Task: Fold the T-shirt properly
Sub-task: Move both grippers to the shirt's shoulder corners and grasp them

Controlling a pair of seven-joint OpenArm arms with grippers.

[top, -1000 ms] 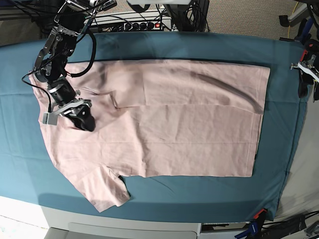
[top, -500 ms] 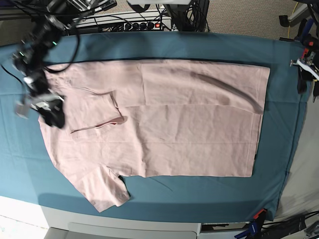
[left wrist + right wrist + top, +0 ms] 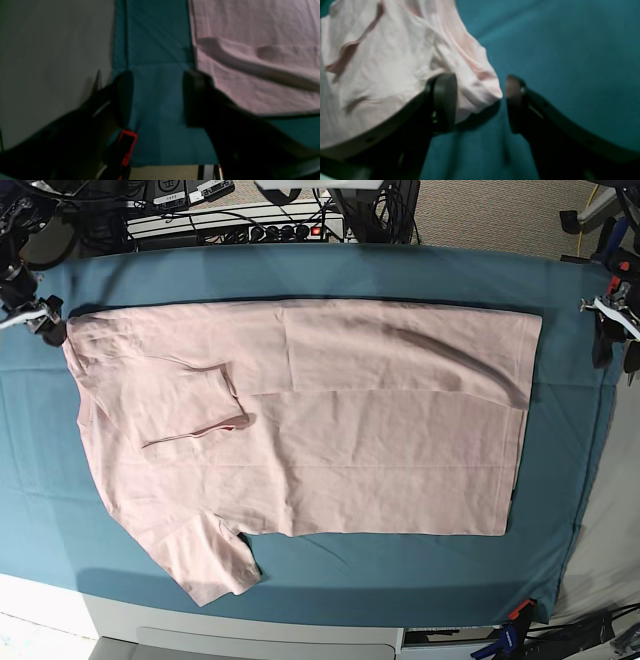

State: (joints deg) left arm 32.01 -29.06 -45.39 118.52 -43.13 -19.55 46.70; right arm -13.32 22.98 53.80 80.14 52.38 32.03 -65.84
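Observation:
The pale pink T-shirt (image 3: 330,430) lies flat, plain side up, on the teal table cloth (image 3: 400,275). Its far long edge is folded down, and one sleeve (image 3: 190,405) lies folded onto the body. The other sleeve (image 3: 215,565) sticks out at the near left. My right gripper (image 3: 45,315) hangs at the shirt's far left corner. In the right wrist view that gripper (image 3: 478,102) is open, with the bunched shirt corner (image 3: 480,95) below and between its fingers. My left gripper (image 3: 608,330) is off the shirt at the right edge, open (image 3: 157,97) over bare cloth beside the shirt's hem (image 3: 250,50).
A power strip and cables (image 3: 260,225) run along the back behind the table. Clamps (image 3: 515,618) hold the cloth at the near right corner, and a red clamp (image 3: 127,143) sits under my left gripper. The table's front edge (image 3: 250,635) runs along the bottom.
My right gripper has moved from above the shirt's left part up and left to its far left corner. The folded sleeve it covered now shows. The left arm has barely moved.

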